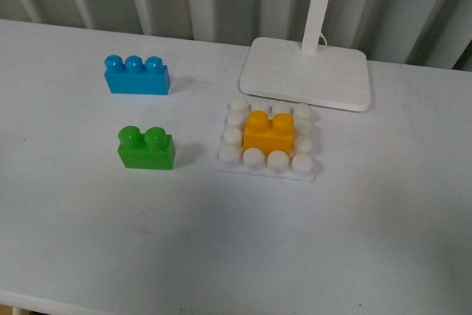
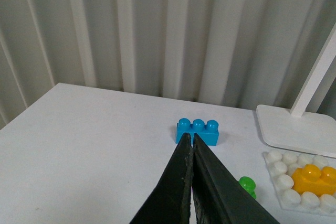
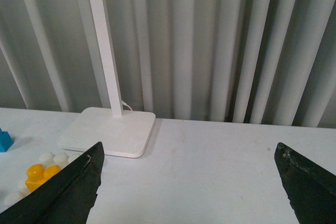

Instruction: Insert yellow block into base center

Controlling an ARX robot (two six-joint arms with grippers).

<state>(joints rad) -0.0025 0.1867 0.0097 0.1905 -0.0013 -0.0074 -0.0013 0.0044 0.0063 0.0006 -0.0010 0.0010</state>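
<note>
On the middle studs of the base (image 1: 225, 161), the yellow block (image 1: 268, 132) is seated upright, ringed by white studs. The left gripper (image 2: 190, 139) is pressed closed on nothing, and the right gripper (image 3: 189, 156) is spread wide and empty, both well apart from the block. Incomplete seating cannot be ruled out; a later knock could dislodge it.

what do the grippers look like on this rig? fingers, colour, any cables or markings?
Only fingers show, in the wrist views; the front view shows no arm. Left gripper: two long matte black fingers tapering to narrow tips, with slightly rough inner edges. Right gripper: two black wedge-shaped fingers with scuffed, greyish-worn tip edges. No cables, markings or labels visible on either.
</note>
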